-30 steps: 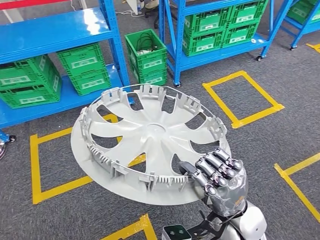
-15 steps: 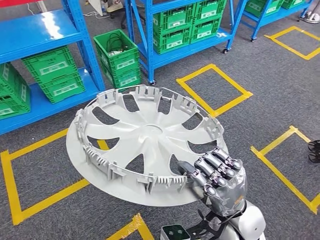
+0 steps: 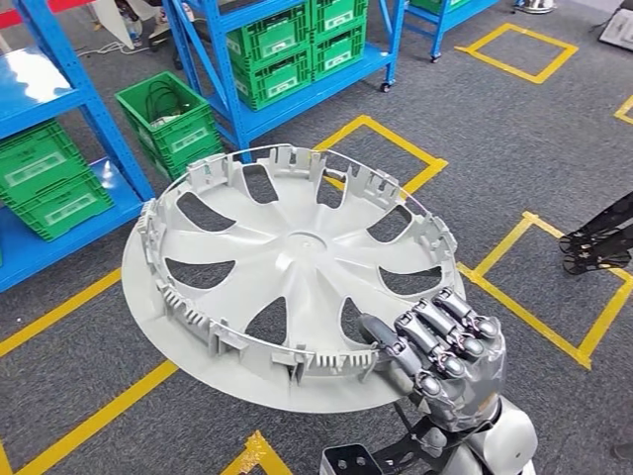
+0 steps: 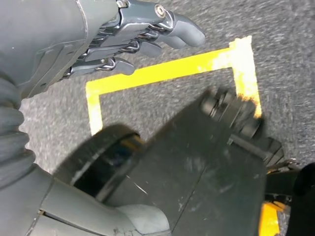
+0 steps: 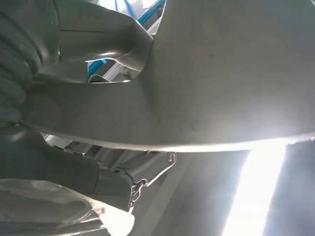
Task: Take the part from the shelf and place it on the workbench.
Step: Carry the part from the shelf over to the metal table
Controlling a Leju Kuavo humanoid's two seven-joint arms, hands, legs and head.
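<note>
While the right hand (image 3: 448,356) grips its near rim, the grey wheel cover (image 3: 291,267) is carried flat above the floor.
Dark fingers (image 3: 440,332) curl over the cover's rim from above, and in the right wrist view the thick thumb (image 5: 108,42) presses the smooth underside (image 5: 230,69), so the part is clamped between them. The cover lies roughly level, its ribbed inner face and clips upward, spoke openings showing the grey carpet (image 3: 507,139) and yellow floor tape (image 3: 522,233) beneath. Left hand (image 4: 111,39): fingers loosely extended, slightly apart, holding nothing, hanging over the taped floor. Beyond the cover stand blue shelf racks (image 3: 224,84) loaded with green crates (image 3: 291,49), and a stack of 2 green crates (image 3: 168,119), the top one holding cables, sits on the floor between racks.
</note>
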